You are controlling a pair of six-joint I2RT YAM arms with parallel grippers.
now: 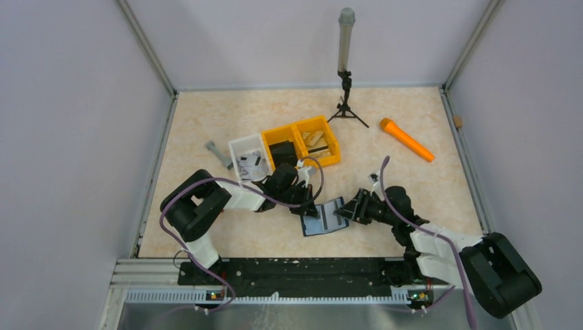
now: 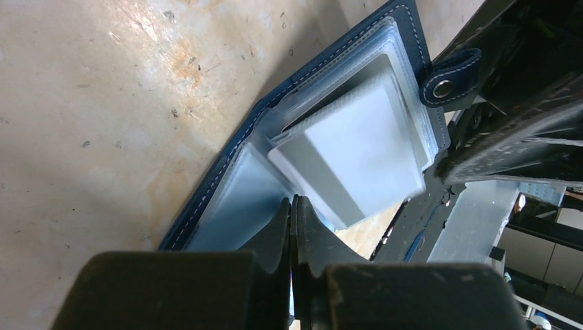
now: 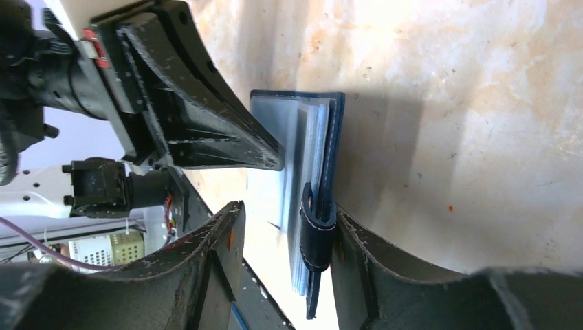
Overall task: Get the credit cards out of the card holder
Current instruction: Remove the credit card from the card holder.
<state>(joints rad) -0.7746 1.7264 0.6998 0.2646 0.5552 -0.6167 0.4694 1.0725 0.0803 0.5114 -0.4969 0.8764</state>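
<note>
The navy card holder lies open on the table between my two grippers, its pale pocketed sleeves up. In the left wrist view the holder has a silvery-grey card sticking partway out of a sleeve. My left gripper is shut, with its tips resting on the pale inner face beside that card. My right gripper is open and straddles the holder's edge at the snap strap; one finger touches the navy cover. No tan-orange card shows.
A yellow two-compartment bin with a black block and a white bin stand just behind the left gripper. An orange stick, a small tripod with a post and a grey piece lie farther back.
</note>
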